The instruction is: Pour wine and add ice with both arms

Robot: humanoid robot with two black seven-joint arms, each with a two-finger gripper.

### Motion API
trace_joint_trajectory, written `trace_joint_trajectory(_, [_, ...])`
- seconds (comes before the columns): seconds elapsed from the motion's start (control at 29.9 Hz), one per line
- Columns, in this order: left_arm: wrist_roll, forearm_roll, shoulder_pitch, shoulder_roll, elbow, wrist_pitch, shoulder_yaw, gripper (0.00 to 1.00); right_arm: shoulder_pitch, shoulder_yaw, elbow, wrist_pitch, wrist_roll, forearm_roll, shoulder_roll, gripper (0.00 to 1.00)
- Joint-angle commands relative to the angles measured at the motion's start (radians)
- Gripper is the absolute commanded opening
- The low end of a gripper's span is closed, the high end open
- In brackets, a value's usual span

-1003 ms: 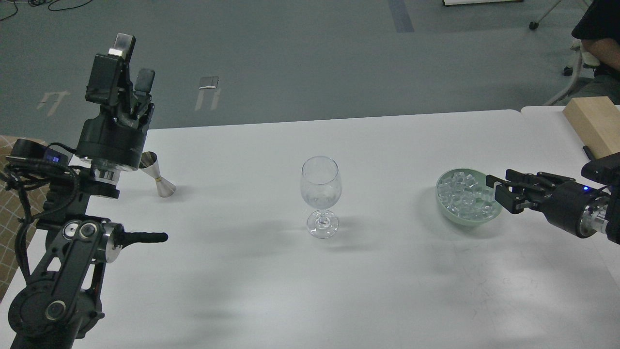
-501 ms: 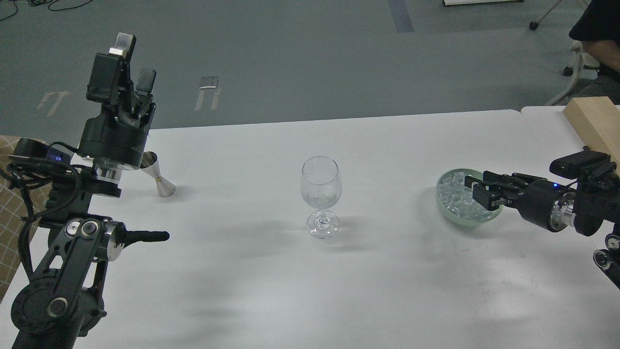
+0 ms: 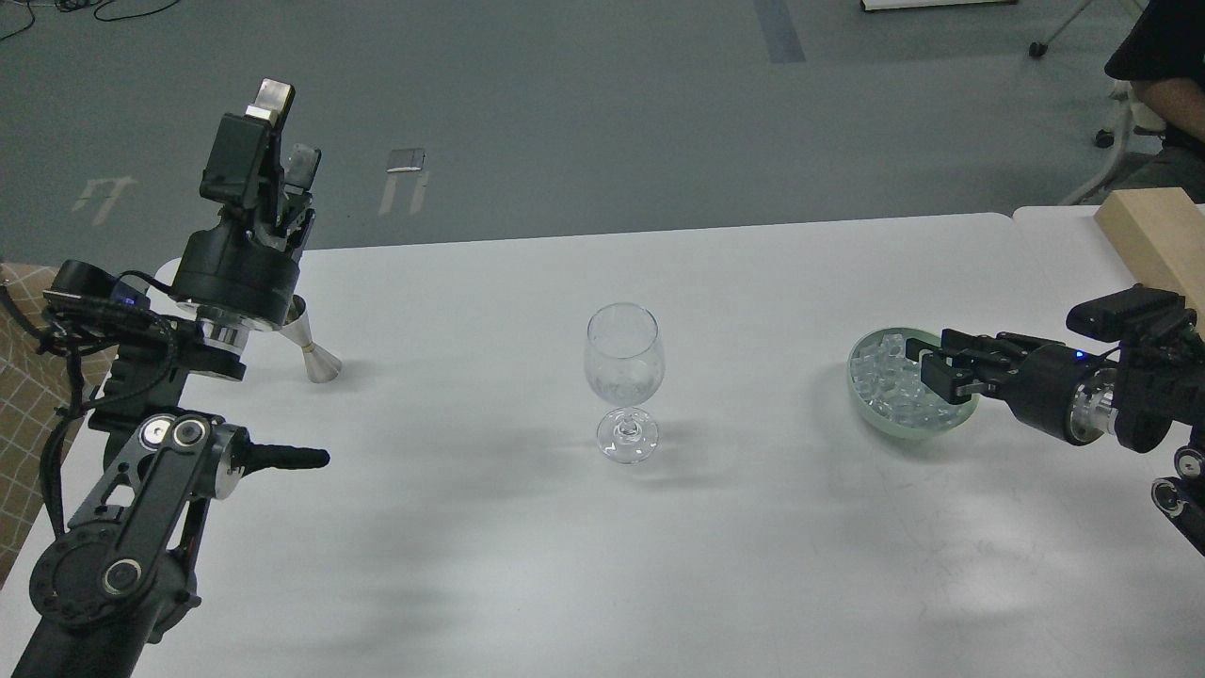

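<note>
A clear stemmed wine glass (image 3: pixel 623 363) stands upright at the middle of the white table (image 3: pixel 753 565). A pale green bowl (image 3: pixel 909 426) at the right holds the ice (image 3: pixel 882 375), many small clear cubes. My right gripper (image 3: pixel 930 365) reaches in from the right, low over the bowl's right half, its fingers apart above the cubes; I cannot see a cube held between them. My left gripper (image 3: pixel 287 137) points up above the table's far left corner, open and empty. A silver jigger (image 3: pixel 314 355) stands just below it, partly hidden by the wrist.
My left arm's elbow (image 3: pixel 184 452) with a black stub (image 3: pixel 287 459) hangs over the table's left front. A wooden block (image 3: pixel 1153 240) lies on a second table at the right. A seated person (image 3: pixel 1163 75) is at the far right.
My right gripper has moved left from beside the bowl to over the ice. My left gripper has shifted a little right and down, still open.
</note>
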Motion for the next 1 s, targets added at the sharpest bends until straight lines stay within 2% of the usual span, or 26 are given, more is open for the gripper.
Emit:
trace_joint_trajectory(0.0, [0.001,-0.010,-0.019,-0.008,0.002,0.008,0.011,0.98,-0.002,0.000,0.000,0.000,0.000,0.000,0.005,0.49])
trace_joint_trajectory(0.17, [0.000,-0.104,-0.017,-0.066,-0.004,-0.006,0.008,0.98,-0.005,0.000,0.002,0.000,0.000,0.000,0.009,0.49])
trace_joint_trajectory(0.3, [0.000,-0.233,-0.014,-0.066,-0.007,-0.018,0.014,0.98,-0.005,0.002,0.003,0.000,0.000,0.000,0.008,0.49])
trace_joint_trajectory(0.6, [0.000,-0.238,-0.010,-0.055,-0.005,-0.080,0.017,0.98,-0.005,0.000,0.002,0.000,0.000,0.000,0.000,0.49])
trace_joint_trajectory(0.74, [-0.003,-0.252,-0.008,-0.051,-0.004,-0.159,0.014,0.98,-0.002,0.000,0.000,0.000,0.000,0.000,0.003,0.49])
trace_joint_trajectory(0.84, [-0.023,-0.263,-0.008,-0.054,0.002,-0.238,-0.003,0.98,-0.002,0.000,0.000,0.000,0.000,0.000,0.003,0.49])
trace_joint_trajectory(0.97, [-0.026,-0.422,-0.017,-0.052,0.042,-0.346,-0.003,0.98,-0.003,0.000,0.000,0.000,0.000,0.000,-0.003,0.49])
